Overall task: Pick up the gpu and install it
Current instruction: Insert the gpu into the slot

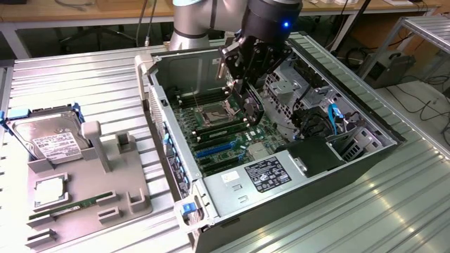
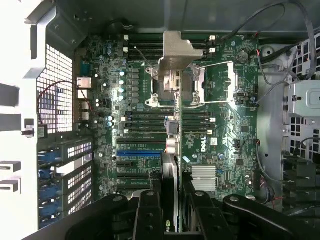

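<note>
1. One claw (image 1: 243, 68), pinching the gpu (image 1: 252, 103) on both flat faces, hangs inside the open computer case (image 1: 163, 113) that lies on the ribbed bench (image 1: 84, 74).
2. From the wrist view the gpu (image 2: 173, 150) appears edge-on between the claw (image 2: 173, 202) fingers, with its silver end bracket (image 2: 178, 52) over the processor socket (image 2: 215, 82). It is above the motherboard (image 2: 220, 145) and not seated in anything.
3. Several expansion slots, one of them blue (image 2: 139, 153), sit beside the slotted rear panel (image 2: 75, 155) of the case.
4. In my judgement the card's edge runs across the slots rather than along them, so doing this step well means squaring the card to a slot first, bracket toward the rear panel.
5. I would want it lowered straight and level. A tilted card could catch on the slot's end or the loose cables (image 2: 272, 92) nearby.
6. Pressure should come evenly, since the grip is on a thin board.
</note>
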Controlling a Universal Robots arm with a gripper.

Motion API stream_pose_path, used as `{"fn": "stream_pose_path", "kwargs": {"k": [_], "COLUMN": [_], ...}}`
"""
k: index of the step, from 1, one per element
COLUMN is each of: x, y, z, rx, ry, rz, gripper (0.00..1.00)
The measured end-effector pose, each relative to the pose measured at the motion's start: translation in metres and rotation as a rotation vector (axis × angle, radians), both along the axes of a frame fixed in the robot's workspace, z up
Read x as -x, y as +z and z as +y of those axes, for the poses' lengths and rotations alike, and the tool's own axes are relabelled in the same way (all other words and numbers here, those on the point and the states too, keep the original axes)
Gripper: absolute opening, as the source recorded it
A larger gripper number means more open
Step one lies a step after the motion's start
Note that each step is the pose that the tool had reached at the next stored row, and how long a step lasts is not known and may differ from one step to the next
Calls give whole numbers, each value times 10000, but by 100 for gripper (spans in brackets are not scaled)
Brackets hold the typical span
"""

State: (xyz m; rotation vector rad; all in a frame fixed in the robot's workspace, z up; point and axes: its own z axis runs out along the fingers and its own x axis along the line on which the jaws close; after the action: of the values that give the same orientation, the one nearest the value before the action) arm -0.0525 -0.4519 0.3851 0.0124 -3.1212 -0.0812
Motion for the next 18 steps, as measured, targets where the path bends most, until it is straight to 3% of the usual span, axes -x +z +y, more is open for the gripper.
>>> {"fn": "stream_pose_path", "kwargs": {"k": [6,18], "x": [0,-1], "y": [-1,-20], "z": [0,0], "rx": [0,-15], "ry": [69,2323], "rz": [0,1], "gripper": [26,26]}}
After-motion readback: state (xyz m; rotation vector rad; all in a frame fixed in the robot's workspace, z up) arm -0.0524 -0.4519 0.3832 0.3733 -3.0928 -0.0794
